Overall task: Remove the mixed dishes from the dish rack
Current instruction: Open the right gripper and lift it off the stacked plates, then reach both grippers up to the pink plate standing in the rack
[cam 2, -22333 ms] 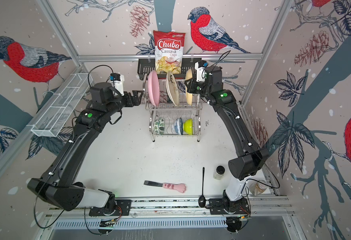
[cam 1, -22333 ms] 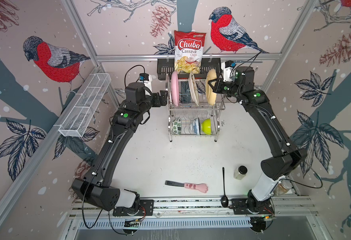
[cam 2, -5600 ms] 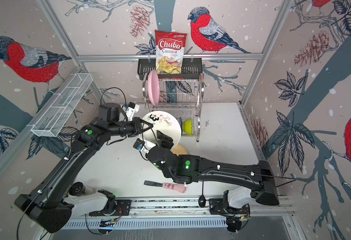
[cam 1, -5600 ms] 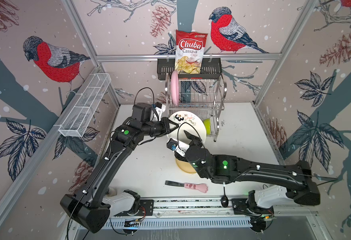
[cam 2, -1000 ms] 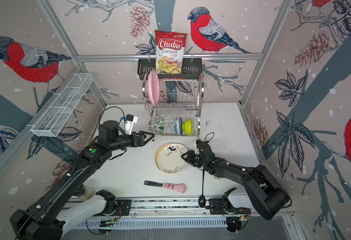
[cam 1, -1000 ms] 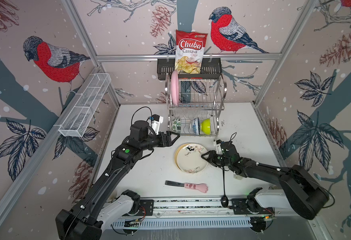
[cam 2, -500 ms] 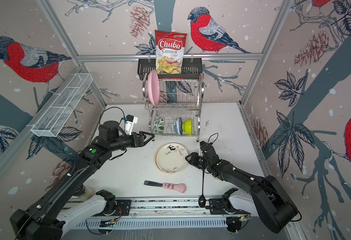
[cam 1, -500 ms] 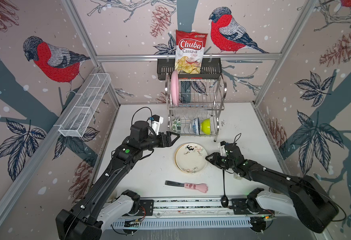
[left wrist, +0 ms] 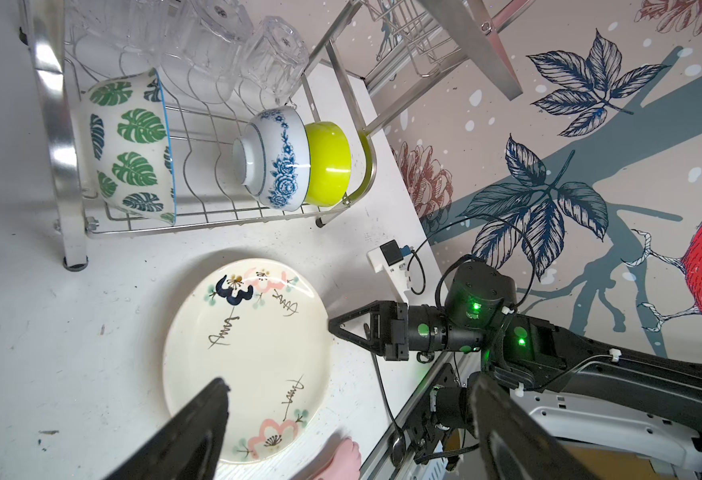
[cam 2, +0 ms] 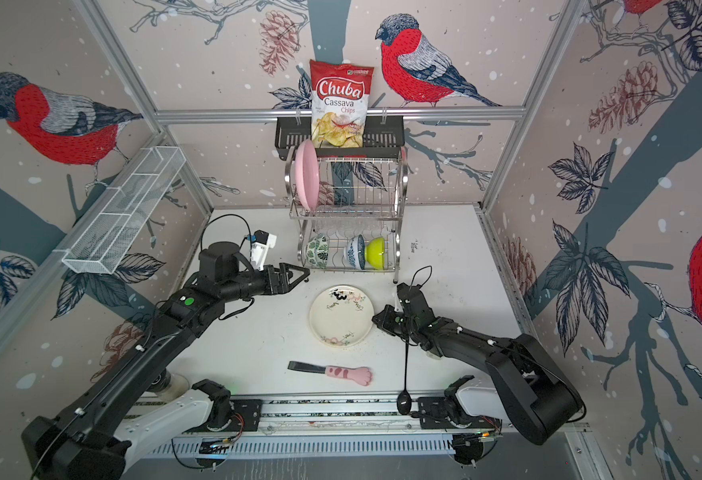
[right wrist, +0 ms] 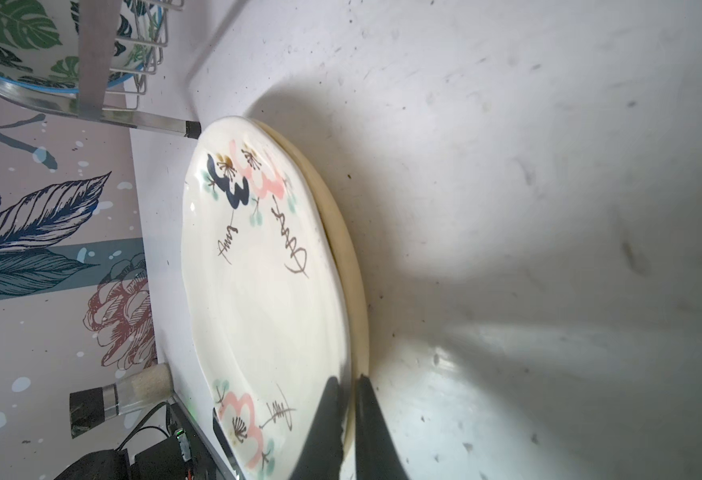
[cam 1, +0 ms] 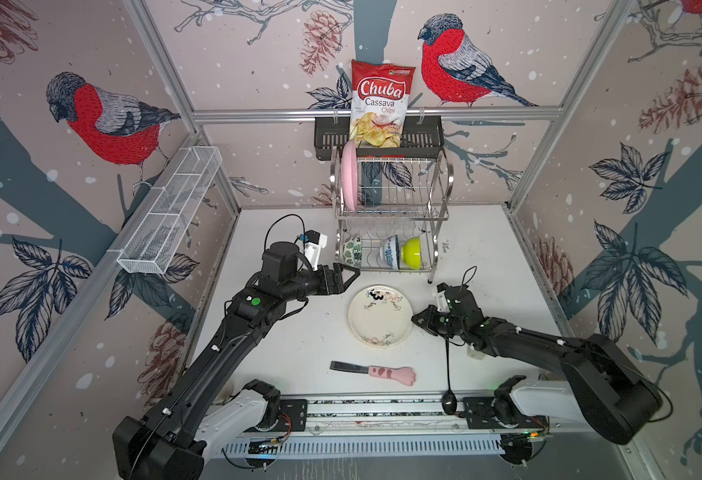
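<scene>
The flower-painted white plate [cam 1: 380, 316] is shown stacked flat on a cream-yellow plate [right wrist: 338, 232] on the white table [cam 1: 299, 332], before the dish rack [cam 1: 390, 216]. The right gripper [cam 1: 414, 319] is pinched closed at its rim; the left gripper [cam 1: 351, 279] is held spread wide.

Around me, wallpaper of red bullfinches [cam 1: 108, 120], pine cones [cam 1: 320, 39] and leaves [cam 1: 631, 178] covers three walls; aluminium posts [cam 1: 167, 70] frame them, and my white tabletop [cam 1: 486, 257] is scuffed.

Decorated plate [cam 1: 380, 316] flat beside rack [cam 1: 395, 217]
</scene>
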Robot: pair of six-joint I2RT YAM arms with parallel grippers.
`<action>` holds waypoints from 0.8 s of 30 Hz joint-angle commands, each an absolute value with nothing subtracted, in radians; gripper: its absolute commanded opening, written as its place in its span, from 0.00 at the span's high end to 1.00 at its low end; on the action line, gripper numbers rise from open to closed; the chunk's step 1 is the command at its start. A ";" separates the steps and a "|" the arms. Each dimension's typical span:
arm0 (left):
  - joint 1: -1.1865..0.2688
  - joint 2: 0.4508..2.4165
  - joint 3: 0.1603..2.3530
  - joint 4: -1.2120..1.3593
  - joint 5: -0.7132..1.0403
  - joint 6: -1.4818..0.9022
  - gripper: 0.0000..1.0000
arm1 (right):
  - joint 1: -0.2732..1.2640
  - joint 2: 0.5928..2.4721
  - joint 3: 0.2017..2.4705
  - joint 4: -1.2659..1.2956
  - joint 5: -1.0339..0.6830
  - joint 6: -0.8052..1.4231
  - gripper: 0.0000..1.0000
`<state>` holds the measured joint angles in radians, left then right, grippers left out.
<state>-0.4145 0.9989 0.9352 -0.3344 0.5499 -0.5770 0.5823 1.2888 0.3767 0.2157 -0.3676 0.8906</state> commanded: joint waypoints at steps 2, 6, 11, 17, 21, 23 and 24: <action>-0.414 0.993 0.936 -0.318 0.551 -0.577 0.09 | 0.583 1.271 0.402 0.180 -0.352 0.867 0.88; -0.414 1.000 0.931 -0.317 0.546 -0.574 0.09 | 0.574 1.185 0.468 0.031 -0.283 0.816 0.82; -0.414 1.008 0.921 -0.343 0.480 -0.560 0.12 | 0.572 1.060 0.572 -0.098 -0.162 0.741 0.75; -0.414 1.036 0.927 -0.425 0.298 -0.530 0.17 | 0.572 1.029 0.638 -0.087 -0.152 0.653 0.71; -0.415 1.057 0.942 -0.413 0.239 -0.532 0.20 | 0.572 1.030 0.708 -0.074 -0.154 0.611 0.71; -0.414 1.065 0.963 -0.402 0.230 -0.525 0.20 | 0.576 1.024 0.762 -0.071 -0.140 0.588 0.70; -0.413 1.069 0.983 -0.399 0.224 -0.516 0.21 | 0.583 1.026 0.802 -0.082 -0.117 0.577 0.69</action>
